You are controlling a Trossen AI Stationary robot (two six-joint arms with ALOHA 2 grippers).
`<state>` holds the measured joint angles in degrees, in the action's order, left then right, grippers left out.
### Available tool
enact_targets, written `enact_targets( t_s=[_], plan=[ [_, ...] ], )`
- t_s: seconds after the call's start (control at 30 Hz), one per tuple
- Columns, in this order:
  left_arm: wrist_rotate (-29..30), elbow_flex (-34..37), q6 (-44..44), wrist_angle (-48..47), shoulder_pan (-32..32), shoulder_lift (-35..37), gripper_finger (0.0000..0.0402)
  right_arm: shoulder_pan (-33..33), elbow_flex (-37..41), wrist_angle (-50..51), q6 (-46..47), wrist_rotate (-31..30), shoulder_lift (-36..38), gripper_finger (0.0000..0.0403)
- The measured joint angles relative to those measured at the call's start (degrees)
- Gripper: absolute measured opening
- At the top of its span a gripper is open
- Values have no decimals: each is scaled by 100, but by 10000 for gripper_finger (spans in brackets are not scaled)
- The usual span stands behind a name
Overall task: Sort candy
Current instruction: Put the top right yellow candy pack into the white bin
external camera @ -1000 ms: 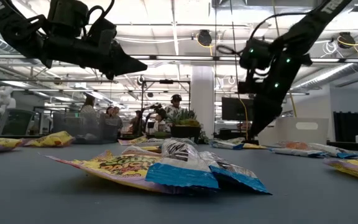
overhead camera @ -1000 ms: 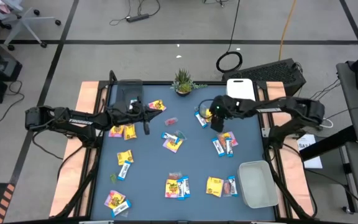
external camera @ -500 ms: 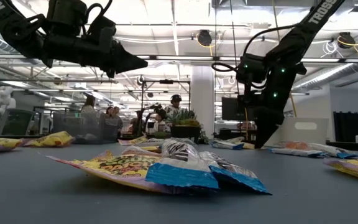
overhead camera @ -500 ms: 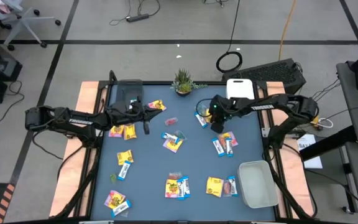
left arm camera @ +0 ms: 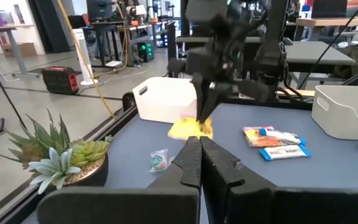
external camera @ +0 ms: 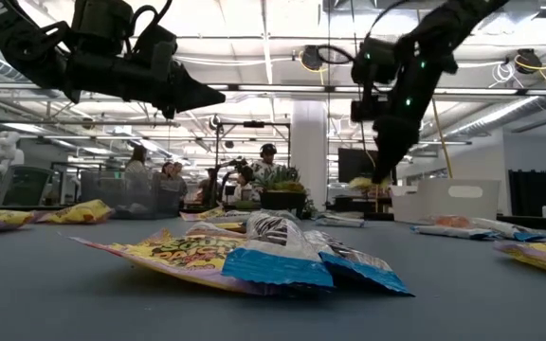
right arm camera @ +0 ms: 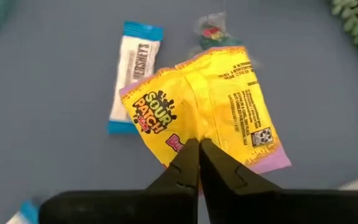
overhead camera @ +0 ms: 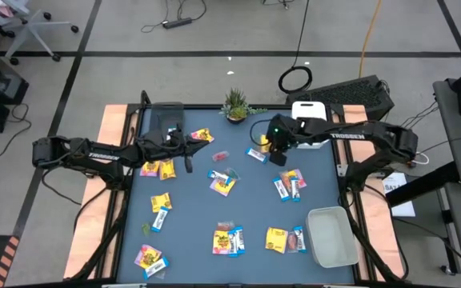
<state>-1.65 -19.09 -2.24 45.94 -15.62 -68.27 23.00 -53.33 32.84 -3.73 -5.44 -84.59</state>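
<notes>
Yellow packet (right arm camera: 210, 106): your right gripper (right arm camera: 198, 163) has its fingers pinched together on one edge of this pink-printed sweet packet; you see it hanging clear of the tabletop, near the far edge of the table beside the white bin (left arm camera: 166, 99).
Right arm pose: you find it reaching in from the table's right side toward the far middle, wrist raised, gripper (overhead camera: 277, 154) pointing down.
Left gripper (left arm camera: 199, 163): your fingers are pressed fully together with nothing between them.
Left arm pose: you see it stretched level from the left side, gripper (overhead camera: 187, 160) held above the surface in the far left part of the table, aimed toward the right arm.
Blue-and-white bar (right arm camera: 132, 71): lying flat on the table (overhead camera: 190, 216), just beside the lifted packet in the right wrist view.
Other candy (overhead camera: 229, 240): scattered across the blue-grey surface, several pairs near the front edge.
Potted plant (overhead camera: 235, 104): you find it at the far edge, centre.
Empty tray (overhead camera: 331, 237): front right corner.
</notes>
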Motion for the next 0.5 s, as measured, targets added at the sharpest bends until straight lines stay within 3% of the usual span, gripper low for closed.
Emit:
enact_targets(
  t_s=[0.27, 0.5],
  plan=[
    [2, -2, 17, -43, 0, 0, 2, 60, -621, 837, 137, -642, 468, 1],
    [2, -2, 19, -62, 0, 0, 2, 788, -541, 1445, 830, -1065, 1159, 0]
  ],
)
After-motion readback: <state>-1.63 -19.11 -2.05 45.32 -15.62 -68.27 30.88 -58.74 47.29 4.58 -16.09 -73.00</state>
